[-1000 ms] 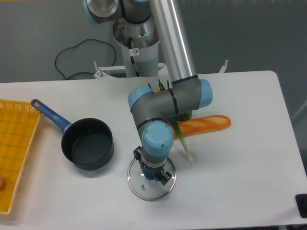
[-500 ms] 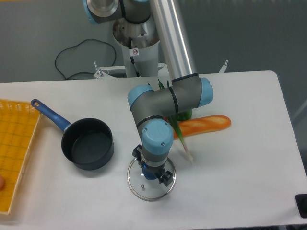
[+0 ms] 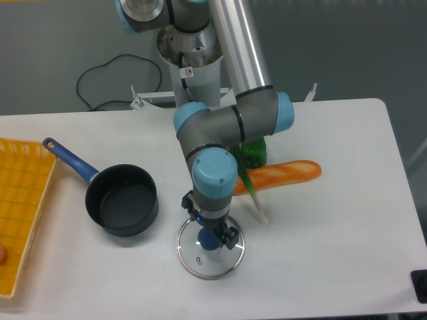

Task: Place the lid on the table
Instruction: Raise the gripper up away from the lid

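White table [image 3: 333, 220], grey wall behind. Fingers [image 3: 211, 230] stand just over the blue knob [image 3: 209, 241], spread wide. Lid [image 3: 210, 249] lies flat on table beside saucepan [image 3: 122, 200]. Advice: release fully, lift straight up, avoid dragging lid.

A single fixed camera looks down steeply from above the table's [image 3: 347, 200] near edge, facing the arm's base [image 3: 190, 67] beyond the far edge; it sits moderately distant, perhaps slightly right of the base.
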You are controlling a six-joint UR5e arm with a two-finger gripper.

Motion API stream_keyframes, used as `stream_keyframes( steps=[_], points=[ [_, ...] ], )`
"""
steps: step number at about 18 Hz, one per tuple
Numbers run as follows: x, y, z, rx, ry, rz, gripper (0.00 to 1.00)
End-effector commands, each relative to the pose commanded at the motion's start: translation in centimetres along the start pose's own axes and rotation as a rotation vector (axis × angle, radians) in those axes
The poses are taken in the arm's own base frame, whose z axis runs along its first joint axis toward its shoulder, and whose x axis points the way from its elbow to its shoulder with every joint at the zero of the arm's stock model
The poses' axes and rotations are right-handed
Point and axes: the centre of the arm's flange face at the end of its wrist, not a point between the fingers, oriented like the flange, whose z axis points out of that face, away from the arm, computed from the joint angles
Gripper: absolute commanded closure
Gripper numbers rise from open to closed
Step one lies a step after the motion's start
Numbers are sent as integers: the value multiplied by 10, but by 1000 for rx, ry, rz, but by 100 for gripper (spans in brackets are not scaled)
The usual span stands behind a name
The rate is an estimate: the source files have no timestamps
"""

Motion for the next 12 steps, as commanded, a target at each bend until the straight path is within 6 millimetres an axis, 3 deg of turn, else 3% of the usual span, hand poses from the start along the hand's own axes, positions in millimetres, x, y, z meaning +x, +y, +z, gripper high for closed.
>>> stream_keyframes(
  steps=[2,6,12],
  points=[
    [-9,11,-11,-3,-23,-7,0],
    [-11,15,-17,-6,-30,157,0],
    [-33,50,-30,-30,-48,297,0]
  ],
)
